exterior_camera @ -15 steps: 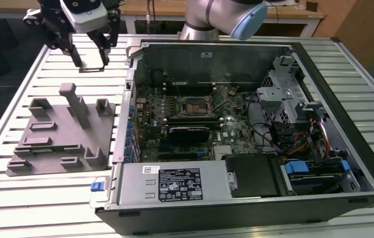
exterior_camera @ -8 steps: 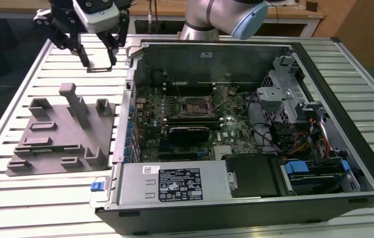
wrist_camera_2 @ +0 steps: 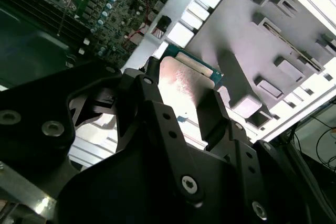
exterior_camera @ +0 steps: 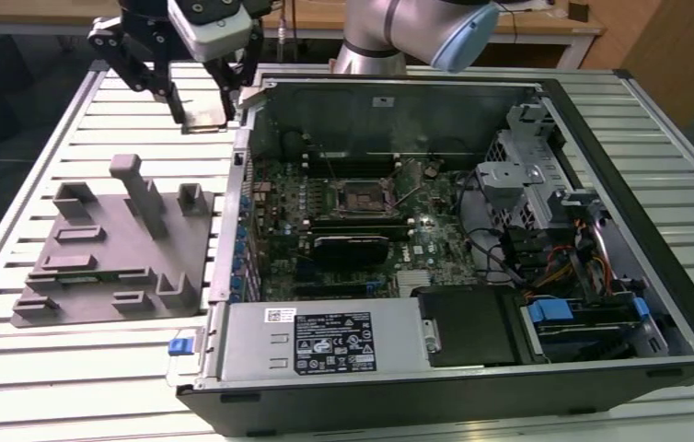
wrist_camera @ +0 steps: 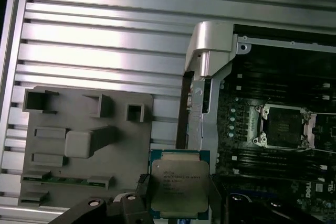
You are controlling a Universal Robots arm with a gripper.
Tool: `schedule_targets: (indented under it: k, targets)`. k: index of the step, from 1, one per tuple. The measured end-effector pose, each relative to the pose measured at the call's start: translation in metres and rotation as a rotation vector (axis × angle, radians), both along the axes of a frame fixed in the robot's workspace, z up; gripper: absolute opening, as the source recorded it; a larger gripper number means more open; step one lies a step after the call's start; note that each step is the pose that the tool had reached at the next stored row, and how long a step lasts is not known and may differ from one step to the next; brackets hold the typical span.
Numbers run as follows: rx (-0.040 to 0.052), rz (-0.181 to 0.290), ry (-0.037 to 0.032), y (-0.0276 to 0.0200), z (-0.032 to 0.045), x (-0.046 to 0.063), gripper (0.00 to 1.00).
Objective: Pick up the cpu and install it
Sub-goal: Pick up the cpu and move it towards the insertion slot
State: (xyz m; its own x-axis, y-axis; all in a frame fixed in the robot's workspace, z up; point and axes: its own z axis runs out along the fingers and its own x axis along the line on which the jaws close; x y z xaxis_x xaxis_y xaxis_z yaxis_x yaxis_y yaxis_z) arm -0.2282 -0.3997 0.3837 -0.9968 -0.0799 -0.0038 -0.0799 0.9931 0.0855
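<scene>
My gripper (exterior_camera: 206,112) is shut on the cpu (exterior_camera: 207,118), a thin square chip with a pale silver top, and holds it in the air above the slatted table, just outside the open computer case's far corner on the exterior view's left. In both wrist views the cpu (wrist_camera: 180,182) (wrist_camera_2: 185,83) sits flat between the two dark fingers (wrist_camera_2: 214,111), its green edge showing. The dark square socket (exterior_camera: 360,195) (wrist_camera: 283,126) with its metal frame lies on the motherboard inside the case, apart from the chip.
A large grey fixture (exterior_camera: 114,249) (wrist_camera: 79,145) with upright blocks lies on the slatted metal table (exterior_camera: 28,368) beside the case. The open computer case (exterior_camera: 641,184) holds a drive cage, cables and a power supply (exterior_camera: 322,339). The case wall (wrist_camera: 210,56) stands between chip and socket.
</scene>
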Motion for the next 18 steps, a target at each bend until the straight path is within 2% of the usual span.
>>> schedule_targets:
  k: [8, 18]
  targets:
    - [0.0000, 0.004, 0.0000, 0.0019, -0.0001, 0.021, 0.53]
    - [0.0000, 0.010, 0.0000, 0.0032, -0.0001, 0.037, 0.53]
